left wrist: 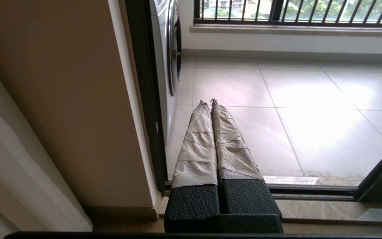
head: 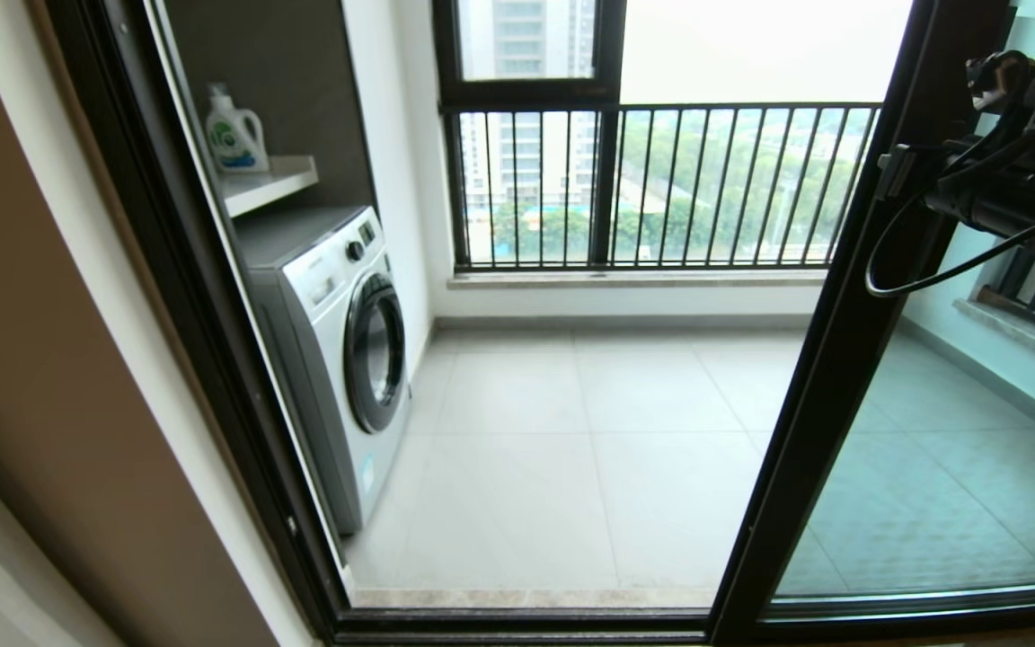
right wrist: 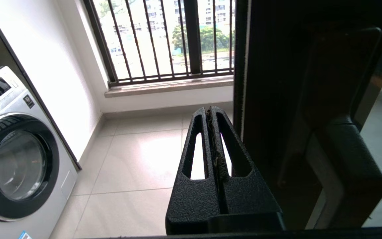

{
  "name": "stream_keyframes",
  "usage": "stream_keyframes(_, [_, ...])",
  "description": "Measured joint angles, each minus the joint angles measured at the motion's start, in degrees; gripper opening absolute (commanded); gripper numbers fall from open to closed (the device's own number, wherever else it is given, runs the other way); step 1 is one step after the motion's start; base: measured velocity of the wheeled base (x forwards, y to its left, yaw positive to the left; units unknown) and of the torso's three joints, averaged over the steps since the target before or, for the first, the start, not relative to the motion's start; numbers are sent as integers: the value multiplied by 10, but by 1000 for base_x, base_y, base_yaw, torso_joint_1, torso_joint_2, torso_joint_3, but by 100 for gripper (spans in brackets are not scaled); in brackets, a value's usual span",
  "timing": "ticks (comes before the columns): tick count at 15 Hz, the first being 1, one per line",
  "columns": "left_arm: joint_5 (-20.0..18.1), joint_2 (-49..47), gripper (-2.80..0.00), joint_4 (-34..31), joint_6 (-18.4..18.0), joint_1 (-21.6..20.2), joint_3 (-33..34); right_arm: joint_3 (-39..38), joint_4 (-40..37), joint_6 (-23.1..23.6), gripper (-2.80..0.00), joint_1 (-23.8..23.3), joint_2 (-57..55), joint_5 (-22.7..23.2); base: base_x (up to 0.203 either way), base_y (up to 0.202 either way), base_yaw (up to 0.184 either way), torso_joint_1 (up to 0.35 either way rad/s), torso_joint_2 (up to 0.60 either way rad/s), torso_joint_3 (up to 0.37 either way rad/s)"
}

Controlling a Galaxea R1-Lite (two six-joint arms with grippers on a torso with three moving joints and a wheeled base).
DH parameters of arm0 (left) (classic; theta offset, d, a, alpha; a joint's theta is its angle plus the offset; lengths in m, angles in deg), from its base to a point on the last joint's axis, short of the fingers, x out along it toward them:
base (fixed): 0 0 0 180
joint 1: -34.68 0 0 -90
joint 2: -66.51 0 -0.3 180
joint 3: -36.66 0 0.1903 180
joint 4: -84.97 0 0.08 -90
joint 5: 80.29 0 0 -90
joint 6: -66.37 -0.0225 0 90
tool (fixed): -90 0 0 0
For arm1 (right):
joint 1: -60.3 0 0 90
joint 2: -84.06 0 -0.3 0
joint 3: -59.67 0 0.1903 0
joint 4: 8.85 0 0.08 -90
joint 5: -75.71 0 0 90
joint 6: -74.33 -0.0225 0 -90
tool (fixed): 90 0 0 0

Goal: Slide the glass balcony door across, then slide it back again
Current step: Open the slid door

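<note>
Currently the glass balcony door (head: 850,359) stands slid partway to the robot's right, its black upright beside the right gripper (right wrist: 212,114), whose fingers are pressed together and hold nothing. Pushing with closed tips could slip off the smooth frame or snag the handle (right wrist: 350,159). Left of the door, the left gripper (left wrist: 209,102) hangs closed over pale balcony tiles (head: 571,431), near the washing machine (head: 338,350).

Your glass balcony door (head: 850,359) stands slid well over to the right, leaving the doorway to the tiled balcony open. You see clear glass in a narrow black metal frame, its leading upright leaning across the head view. In the right wrist view, the upright (right wrist: 277,99) carries a small black handle (right wrist: 350,159).
</note>
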Motion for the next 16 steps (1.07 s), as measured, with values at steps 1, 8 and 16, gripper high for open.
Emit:
stream_keyframes(1, [0, 0, -280, 0, 0, 0, 0, 4, 0, 0, -280, 6, -1, 1, 0, 0, 0, 0, 0, 0])
stream_keyframes(8, [0, 0, -280, 0, 0, 0, 0, 102, -3, 0, -280, 5, -81, -9, 0, 0, 0, 0, 0, 0])
stream_keyframes(16, [0, 0, -280, 0, 0, 0, 0, 119, -2, 1, -280, -47, -116, 1, 0, 0, 0, 0, 0, 0])
